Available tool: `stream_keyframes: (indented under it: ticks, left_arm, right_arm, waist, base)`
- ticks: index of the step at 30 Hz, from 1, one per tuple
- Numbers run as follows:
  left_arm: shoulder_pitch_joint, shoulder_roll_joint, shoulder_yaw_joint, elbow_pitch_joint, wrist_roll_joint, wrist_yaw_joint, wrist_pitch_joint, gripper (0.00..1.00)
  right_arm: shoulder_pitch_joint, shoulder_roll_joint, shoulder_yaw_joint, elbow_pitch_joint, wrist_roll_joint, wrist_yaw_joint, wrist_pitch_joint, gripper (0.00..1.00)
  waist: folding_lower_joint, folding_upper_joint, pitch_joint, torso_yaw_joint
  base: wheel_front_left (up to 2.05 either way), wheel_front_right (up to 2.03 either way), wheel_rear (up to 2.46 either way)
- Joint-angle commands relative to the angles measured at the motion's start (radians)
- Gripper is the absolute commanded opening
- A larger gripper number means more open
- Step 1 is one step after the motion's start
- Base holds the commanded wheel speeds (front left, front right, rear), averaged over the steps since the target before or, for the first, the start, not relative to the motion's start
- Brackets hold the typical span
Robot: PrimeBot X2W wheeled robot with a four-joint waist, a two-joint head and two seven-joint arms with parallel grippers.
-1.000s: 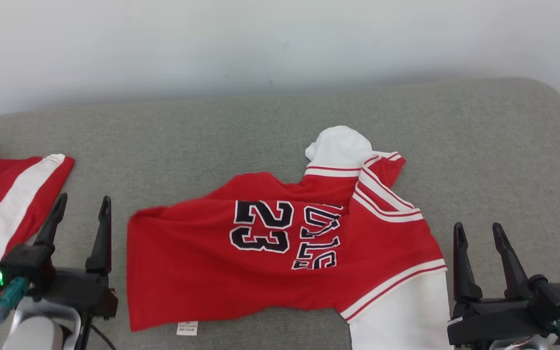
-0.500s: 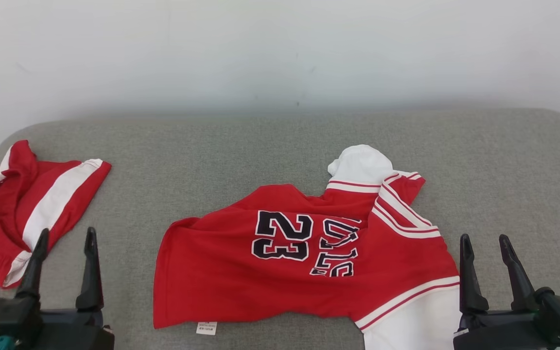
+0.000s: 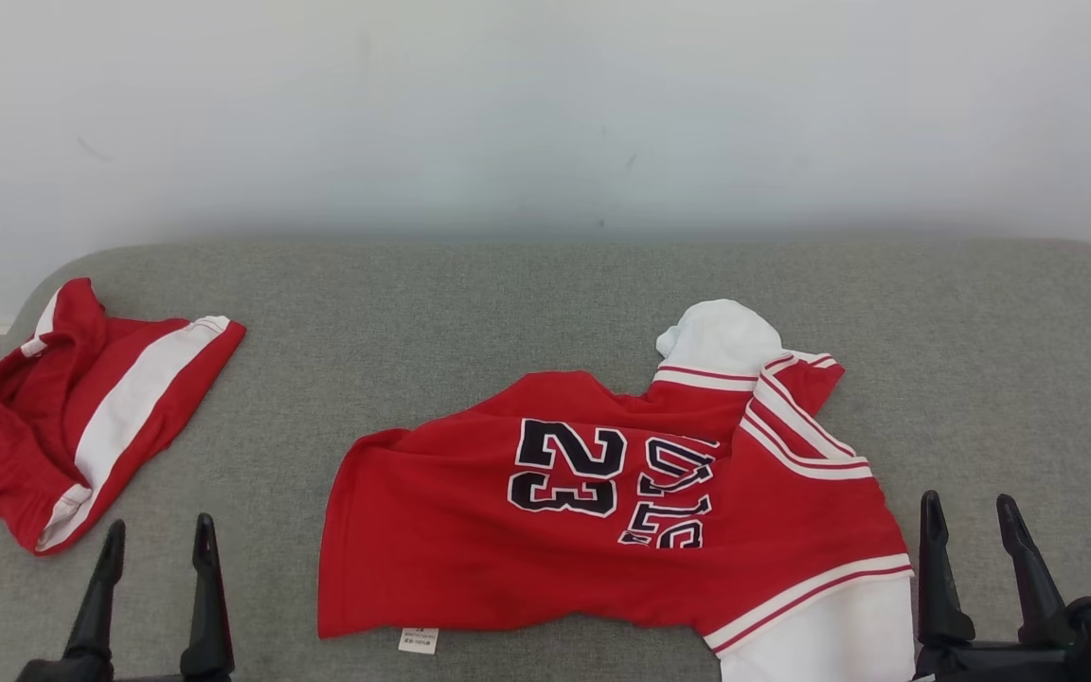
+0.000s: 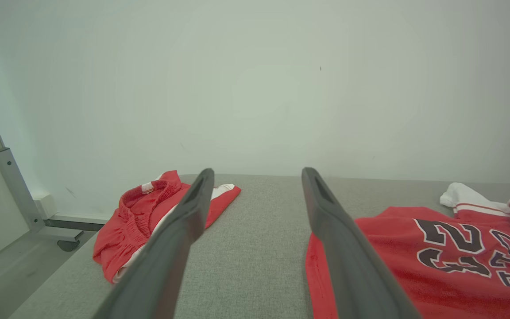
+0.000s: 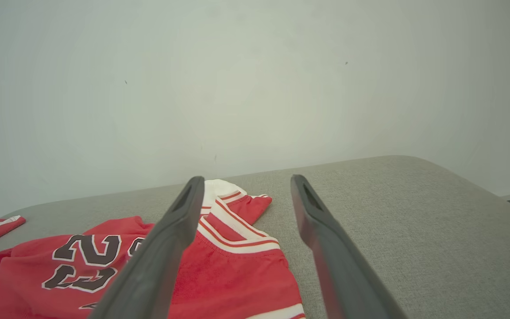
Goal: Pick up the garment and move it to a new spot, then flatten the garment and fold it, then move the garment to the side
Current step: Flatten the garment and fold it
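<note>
Red jersey [image 3: 470, 549], white-striped; grey table [image 3: 508, 303]

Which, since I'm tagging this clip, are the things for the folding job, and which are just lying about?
For the job:
- red number 23 jersey, crumpled, lying between the grippers
- left gripper, open
- right gripper, open

Lying about:
- red shorts with a white stripe, at the left end of the grey padded surface

**Worktop layout, left to right**

The jersey [image 3: 602, 530] lies on the worktop [image 3: 470, 313], right of centre toward the near edge. The shorts [image 3: 81, 417] lie well apart at the left edge. The wall [image 3: 545, 114] stands behind. The left gripper [image 3: 158, 523] is nearer than the shorts, and the right gripper [image 3: 969, 497] is just right of the jersey.
</note>
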State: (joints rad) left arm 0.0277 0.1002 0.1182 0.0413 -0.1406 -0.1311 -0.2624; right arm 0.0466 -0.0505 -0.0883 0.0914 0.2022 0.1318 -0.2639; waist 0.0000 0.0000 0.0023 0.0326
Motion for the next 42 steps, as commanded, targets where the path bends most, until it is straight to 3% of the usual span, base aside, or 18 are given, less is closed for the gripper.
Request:
stream_keyframes:
  ticks: [1, 17, 23, 31, 42]
  left_arm:
    - [0.016, -0.004, -0.008, 0.009, 0.004, 0.001, -0.004, 1.00]
    - [0.031, 0.032, -0.056, 0.109, 0.016, 0.001, -0.004, 1.00]
    - [0.010, 0.048, -0.134, 0.176, -0.013, 0.001, -0.004, 1.00]
    - [-0.024, 0.059, -0.221, 0.306, -0.078, 0.001, -0.004, 1.00]
    - [-0.154, 0.093, -0.285, 0.431, -0.140, 0.001, -0.004, 1.00]
  right_arm:
    - [0.012, 0.000, 0.001, -0.003, 0.010, -0.002, -0.001, 1.00]
    - [0.053, 0.000, 0.010, 0.030, 0.001, -0.002, 0.028, 1.00]
    - [0.061, 0.000, -0.012, 0.076, -0.020, -0.002, 0.075, 1.00]
    - [0.073, 0.000, -0.018, 0.194, -0.016, -0.002, 0.117, 1.00]
    - [0.013, 0.000, 0.024, 0.389, 0.008, -0.002, 0.084, 1.00]
  waist:
    - [0.0000, 0.0000, -0.004, 0.004]
    - [0.0000, 0.0000, -0.025, 0.008]
    - [0.0000, 0.0000, -0.016, 0.003]
    - [0.0000, 0.0000, 0.018, -0.013]
    - [0.0000, 0.0000, 0.083, -0.030]
  base:
    - [0.00, 0.00, 0.00]
    - [0.00, 0.00, 0.00]
    - [0.00, 0.00, 0.00]
    - [0.00, 0.00, 0.00]
    - [0.00, 0.00, 0.00]
